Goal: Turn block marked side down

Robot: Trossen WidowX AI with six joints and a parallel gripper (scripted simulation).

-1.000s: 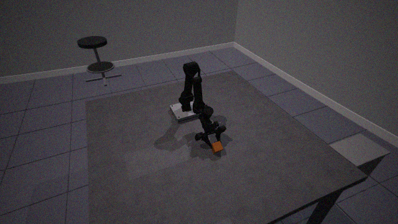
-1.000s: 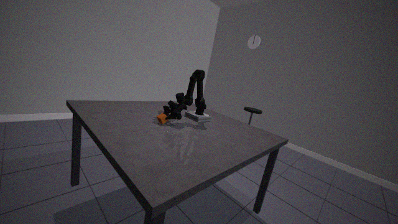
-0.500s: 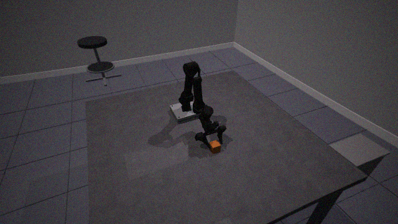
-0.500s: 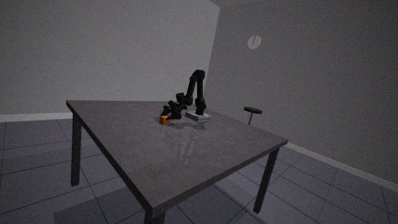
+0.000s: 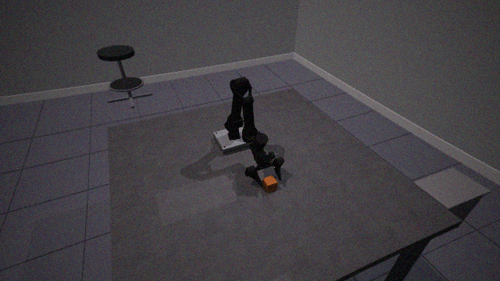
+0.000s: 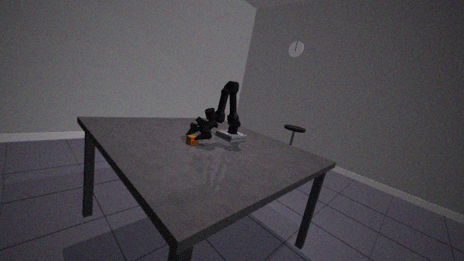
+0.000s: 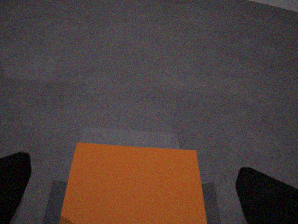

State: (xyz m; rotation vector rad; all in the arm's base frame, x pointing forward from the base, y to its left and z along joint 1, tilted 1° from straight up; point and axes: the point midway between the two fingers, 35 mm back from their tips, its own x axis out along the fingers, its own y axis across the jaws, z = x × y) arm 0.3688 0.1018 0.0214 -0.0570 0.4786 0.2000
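Observation:
The orange block (image 5: pixel 269 184) (image 6: pixel 191 140) (image 7: pixel 135 187) sits level on the grey table (image 5: pixel 176 242) (image 6: pixel 225 196). Plain orange faces show; I see no mark on them, and the underside is hidden. My gripper (image 5: pixel 271 183) (image 6: pixel 191 137) (image 7: pixel 136 172) is open and low over the table, tilted forward. In the wrist view one finger is on each side of the block, with a gap between each finger and the block. Nothing is held.
The arm's pale base plate (image 5: pixel 230 145) (image 6: pixel 232 136) stands on the table behind the gripper. A dark stool (image 5: pixel 116 53) (image 6: pixel 294 128) is on the floor beyond the table. A pale surface (image 5: pixel 451 187) juts out beside the table's right edge in the top view.

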